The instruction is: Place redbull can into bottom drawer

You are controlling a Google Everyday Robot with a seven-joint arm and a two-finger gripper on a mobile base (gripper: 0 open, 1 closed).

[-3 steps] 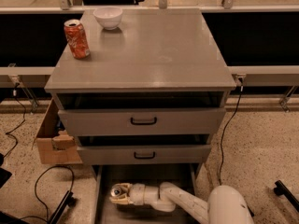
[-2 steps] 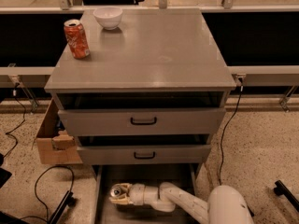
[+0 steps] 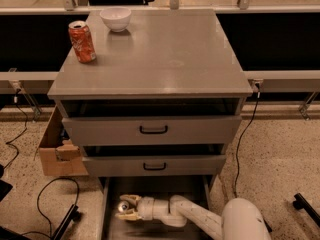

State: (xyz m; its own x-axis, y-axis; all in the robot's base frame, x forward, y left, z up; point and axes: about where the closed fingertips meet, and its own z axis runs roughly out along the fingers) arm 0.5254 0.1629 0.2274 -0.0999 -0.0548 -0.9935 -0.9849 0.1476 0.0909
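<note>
The bottom drawer (image 3: pixel 112 224) is pulled open at the foot of the grey cabinet. My gripper (image 3: pixel 126 207) reaches into it from the right, low over the drawer floor at its left side. Its pale fingers are opening around the redbull can (image 3: pixel 123 205), of which only the shiny round top shows between them. The can is inside the drawer; I cannot tell whether it rests on the floor.
An orange-red soda can (image 3: pixel 82 41) and a white bowl (image 3: pixel 115 18) stand on the cabinet top (image 3: pixel 165 54). The two upper drawers with black handles (image 3: pixel 153 130) are slightly open. A cardboard box (image 3: pixel 57 151) and cables lie left of the cabinet.
</note>
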